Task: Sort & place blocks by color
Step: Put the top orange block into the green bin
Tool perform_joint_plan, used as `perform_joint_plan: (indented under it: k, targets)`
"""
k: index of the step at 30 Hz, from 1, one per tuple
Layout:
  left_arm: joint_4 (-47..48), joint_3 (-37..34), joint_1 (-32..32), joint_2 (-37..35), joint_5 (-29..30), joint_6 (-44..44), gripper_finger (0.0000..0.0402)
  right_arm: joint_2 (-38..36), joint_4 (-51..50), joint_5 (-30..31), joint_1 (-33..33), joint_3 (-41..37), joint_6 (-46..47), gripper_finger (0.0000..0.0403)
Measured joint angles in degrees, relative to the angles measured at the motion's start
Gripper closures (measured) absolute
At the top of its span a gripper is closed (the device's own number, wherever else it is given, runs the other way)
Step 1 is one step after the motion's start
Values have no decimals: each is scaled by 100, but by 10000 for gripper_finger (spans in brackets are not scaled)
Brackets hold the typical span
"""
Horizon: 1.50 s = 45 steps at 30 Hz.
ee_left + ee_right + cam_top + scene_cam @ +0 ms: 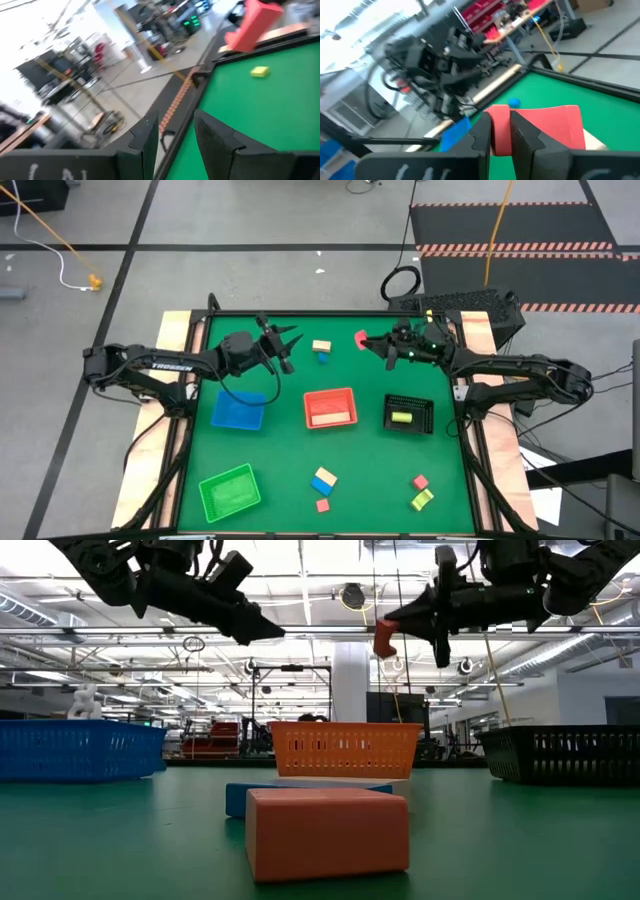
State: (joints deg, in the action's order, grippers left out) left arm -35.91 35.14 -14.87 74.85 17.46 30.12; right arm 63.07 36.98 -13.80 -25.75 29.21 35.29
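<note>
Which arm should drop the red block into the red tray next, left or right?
Left, probably, once the right claw hands it over. The right claw is already shut on the red block, raised off the table near its far edge, with the red tray close by toward the middle. The left claw hangs open and holds nothing.

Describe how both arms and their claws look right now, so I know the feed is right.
Both arms are dark, jointed and tubular. The left arm bears white TROSSEN lettering and a black looping cable. The right claw has green lights behind it. Each claw, like the left claw, ends in two dark tapered fingers.
</note>
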Motion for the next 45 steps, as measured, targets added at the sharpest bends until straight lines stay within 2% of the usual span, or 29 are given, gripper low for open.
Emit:
perform_joint_plan:
  k: [6, 17, 21, 25, 33, 37, 45]
  targets:
    - [-597, 0, 103, 263, -757, 20, 275, 280, 993, 6, 322, 9, 88, 375]
    - [-1138, -2, 482, 406, -740, -58, 270, 914, 2193, 15, 604, 9, 6, 375]
    - [-1179, -2, 608, 407, -741, -3, 242, 1066, 2446, 16, 604, 9, 84, 375]
    - [-1186, -2, 657, 407, -918, 7, 196, 1246, 2560, 18, 620, 110, 224, 375]
    - [-1398, -2, 667, 407, -1000, 226, 115, 1765, 2530, 2, 859, 783, -3, 375]
    - [-1818, 0, 667, 469, -998, 419, 106, 2044, 2506, 4, 869, 1067, 103, 375]
    - [-1780, 103, 678, 667, -998, 1046, 116, 2575, 2519, 34, 900, 1574, 580, 375]
